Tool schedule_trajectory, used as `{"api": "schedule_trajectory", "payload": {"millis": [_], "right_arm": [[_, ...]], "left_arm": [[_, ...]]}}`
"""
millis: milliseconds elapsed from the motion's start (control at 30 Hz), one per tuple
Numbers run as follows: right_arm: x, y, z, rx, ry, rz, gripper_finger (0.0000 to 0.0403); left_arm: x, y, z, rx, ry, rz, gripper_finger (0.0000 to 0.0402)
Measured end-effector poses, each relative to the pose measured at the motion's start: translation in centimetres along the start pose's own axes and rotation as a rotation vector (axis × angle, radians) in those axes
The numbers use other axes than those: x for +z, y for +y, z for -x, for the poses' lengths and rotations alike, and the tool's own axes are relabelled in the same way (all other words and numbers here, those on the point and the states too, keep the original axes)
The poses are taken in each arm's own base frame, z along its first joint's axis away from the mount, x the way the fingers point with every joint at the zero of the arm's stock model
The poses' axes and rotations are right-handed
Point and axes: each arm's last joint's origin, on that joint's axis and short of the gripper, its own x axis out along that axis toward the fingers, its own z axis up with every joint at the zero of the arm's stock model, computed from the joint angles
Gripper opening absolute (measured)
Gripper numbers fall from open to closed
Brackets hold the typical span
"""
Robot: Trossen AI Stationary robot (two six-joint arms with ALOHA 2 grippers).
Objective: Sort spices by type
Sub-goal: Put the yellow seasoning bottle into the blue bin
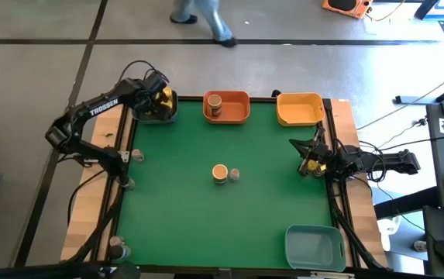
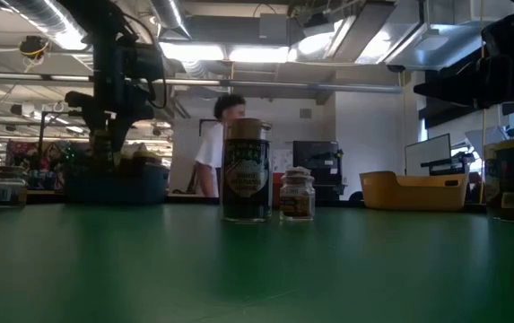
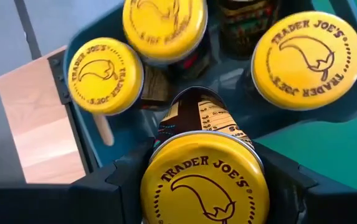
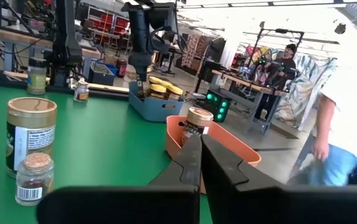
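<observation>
Jars are getting sorted: left gripper (image 3: pixel 203 186) is clamping a yellow-lidded jar (image 3: pixel 204 183) by its body, over the blue bin (image 1: pixel 163 116) at eleven o'clock. Rigid, smooth, probably glass, so likely slippery and breakable. Right gripper (image 4: pixel 200 146) is sitting shut and empty at three o'clock.

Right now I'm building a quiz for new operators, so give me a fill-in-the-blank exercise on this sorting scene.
1. The left hand grips a jar with a ____ lid over the blue bin.
2. The orange bin holds ____ tan-lidded jar.
3. The yellow bin is ____.
4. The right hand, at the table's right edge, has its fingers ____.

Missing words: yellow; one; empty; shut
</observation>
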Motion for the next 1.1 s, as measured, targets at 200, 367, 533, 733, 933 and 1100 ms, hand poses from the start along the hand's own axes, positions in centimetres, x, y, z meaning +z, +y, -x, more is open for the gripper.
{"api": "schedule_trajectory", "payload": {"millis": [200, 367, 533, 733, 933, 1100], "right_arm": [[0.0, 0.0, 0.0, -0.003, -0.002, -0.002, 0.0012], [0.0, 0.0, 0.0, -0.003, -0.002, -0.002, 0.0012], [0.0, 0.0, 0.0, -0.003, -0.002, -0.002, 0.0012], [0.0, 0.0, 0.0, -0.004, -0.002, -0.002, 0.0012], [0.0, 0.0, 0.0, -0.004, -0.002, -0.002, 0.0012], [0.0, 0.0, 0.0, -0.004, -0.002, -0.002, 0.0012]], "left_arm": [[0.0, 0.0, 0.0, -0.004, 0.002, -0.009, 0.0219], [0.0, 0.0, 0.0, -0.006, 0.0, -0.021, 0.0219], [-0.5, -0.2, -1.0, -0.011, -0.001, -0.022, 0.0219], [-1.3, -0.5, -2.5, -0.017, 0.01, -0.039, 0.0219], [-1.5, -0.7, -3.0, -0.021, 0.003, -0.061, 0.0223], [-1.5, -0.7, -3.0, -0.026, 0.0, -0.061, 0.025]]}}
